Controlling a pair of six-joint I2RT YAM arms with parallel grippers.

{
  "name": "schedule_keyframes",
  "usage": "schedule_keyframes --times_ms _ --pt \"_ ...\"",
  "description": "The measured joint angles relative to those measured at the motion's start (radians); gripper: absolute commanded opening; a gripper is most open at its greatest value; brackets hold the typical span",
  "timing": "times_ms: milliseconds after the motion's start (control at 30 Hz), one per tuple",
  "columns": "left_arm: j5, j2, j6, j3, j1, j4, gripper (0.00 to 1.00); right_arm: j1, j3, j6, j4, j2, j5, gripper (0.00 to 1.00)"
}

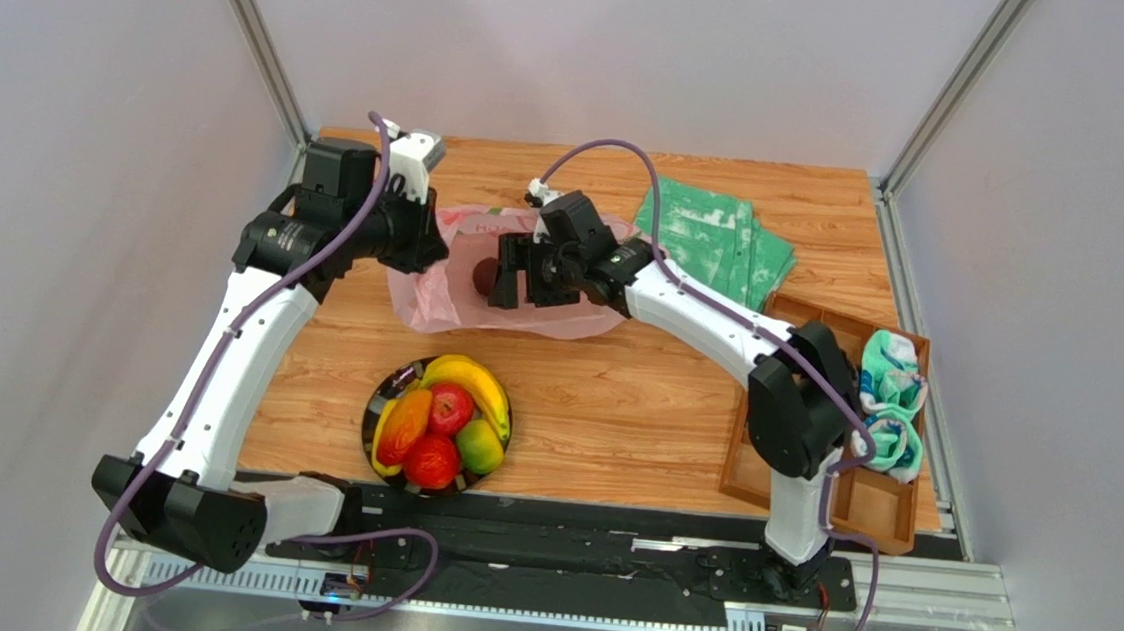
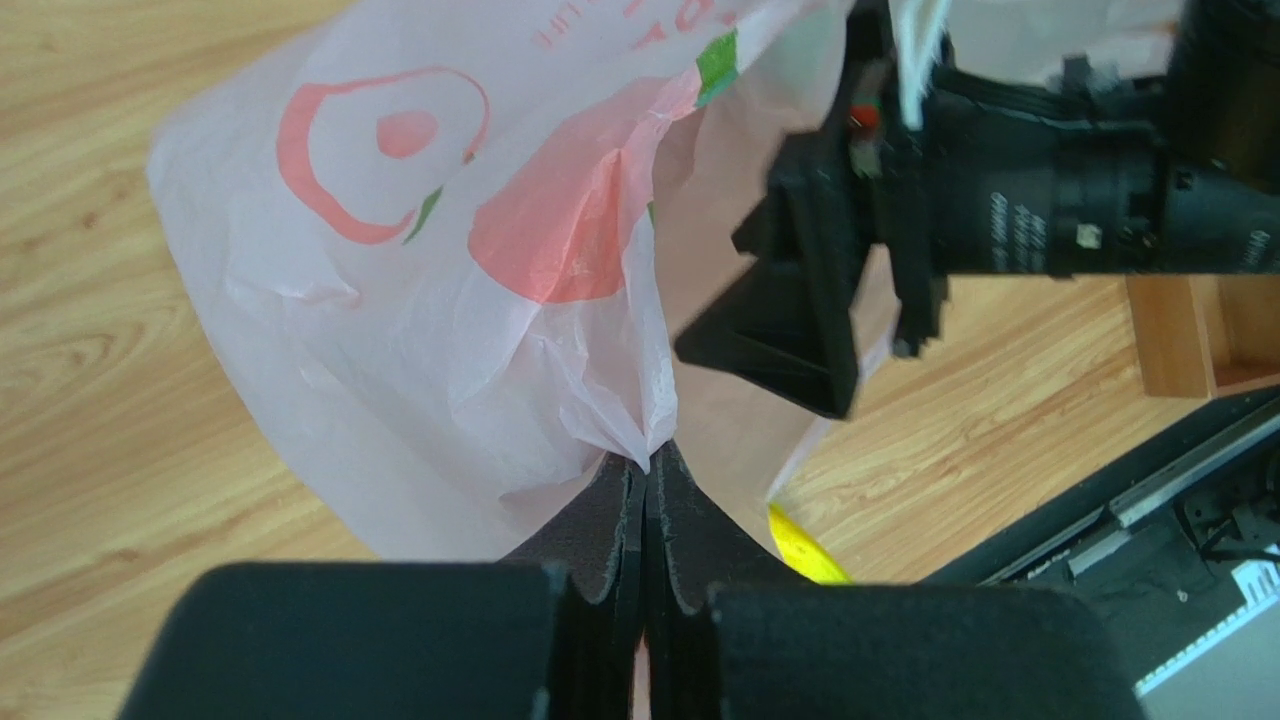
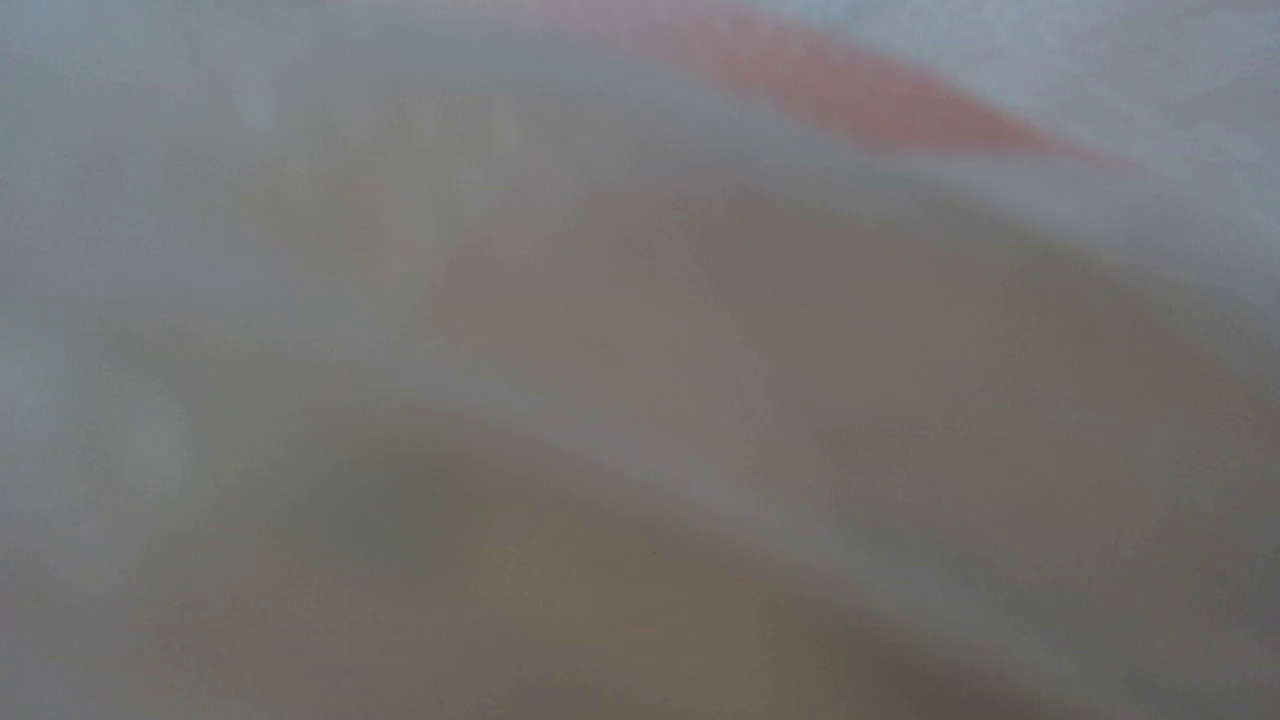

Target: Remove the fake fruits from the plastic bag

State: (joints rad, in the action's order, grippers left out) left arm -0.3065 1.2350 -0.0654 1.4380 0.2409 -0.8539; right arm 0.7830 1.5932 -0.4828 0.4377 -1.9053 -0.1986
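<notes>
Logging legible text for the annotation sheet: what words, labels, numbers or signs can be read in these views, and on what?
Nothing can be read for certain.
Red lettering at the top edge of the plastic bag, left wrist view: cut off by the frame, unreadable.
Small white markings on the right arm: too small to read.
Right wrist view: wholly blurred, no text shows.

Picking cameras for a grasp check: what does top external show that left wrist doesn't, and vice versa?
Only top external: the black plate piled with fruits, a dark fruit at the bag beside the right claw, the green cloth and the wooden tray.
Only left wrist: the left claw shut, pinching a fold of bag film, and the bag's red print up close.
Both: the pink bag, the right claw at it, the wooden table.
</notes>
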Motion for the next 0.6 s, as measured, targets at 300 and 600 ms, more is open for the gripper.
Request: schedule_keyframes --times_ms 300,600 --pt "-0.060 -0.061 0.000 -0.110 0.000 -0.052 0.00 0.095 0.235 -0.032 0.019 -0.252 0.341 0.99" --pt "-0.086 -0.100 0.006 -0.129 0.000 -0.100 0.00 0.126 0.303 0.018 0.020 -0.324 0.513 0.98"
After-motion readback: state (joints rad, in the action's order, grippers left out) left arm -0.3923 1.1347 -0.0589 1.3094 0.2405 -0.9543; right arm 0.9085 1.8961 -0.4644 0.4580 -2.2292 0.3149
